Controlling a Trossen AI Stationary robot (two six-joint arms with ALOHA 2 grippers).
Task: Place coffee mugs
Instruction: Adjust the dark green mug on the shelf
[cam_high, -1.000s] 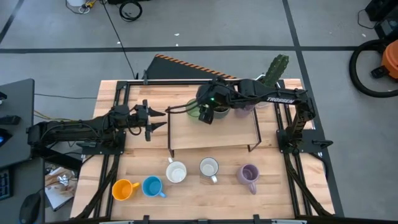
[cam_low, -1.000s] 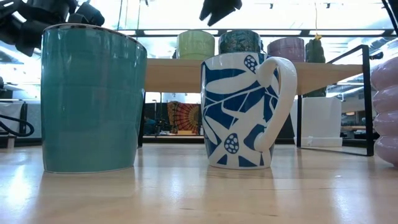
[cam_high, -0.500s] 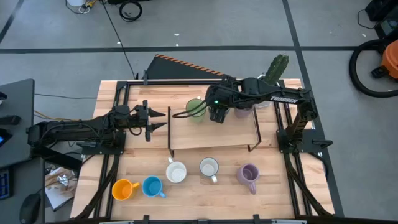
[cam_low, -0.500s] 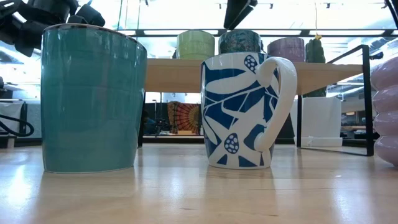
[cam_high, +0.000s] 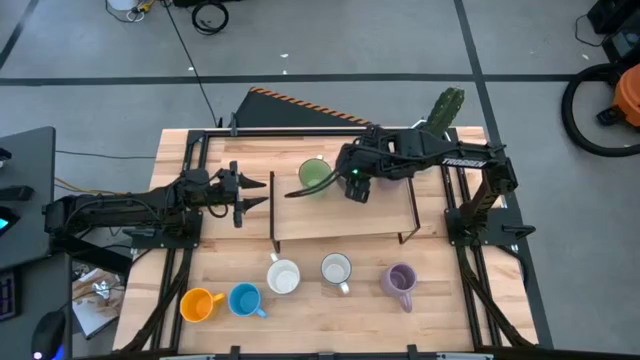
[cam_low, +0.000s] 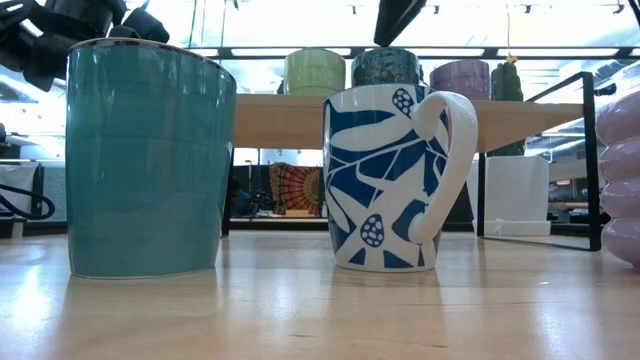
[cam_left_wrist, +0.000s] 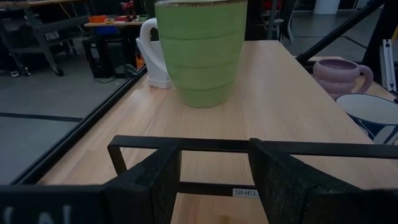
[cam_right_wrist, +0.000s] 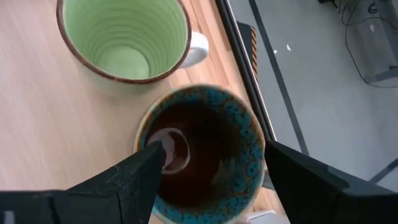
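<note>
Overhead, the right gripper (cam_high: 357, 186) is seen open, empty, above the dark brown mug (cam_right_wrist: 200, 152) beside the green mug (cam_high: 314, 175) on the shelf's (cam_high: 340, 215) far edge. Left gripper (cam_high: 243, 195) waits open, empty, at the shelf's left end.

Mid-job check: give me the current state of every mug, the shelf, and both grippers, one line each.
green mug: upright on shelf, empty
dark brown mug: upright on shelf, beside green mug, under right gripper
lavender mug: upright on shelf
shelf: front part bare
two white mugs: upright on table
second lavender mug: upright on table
blue mug: upright on table
orange mug: upright on table
right gripper: open, above dark brown mug
left gripper: open, empty, at shelf's left end
</note>
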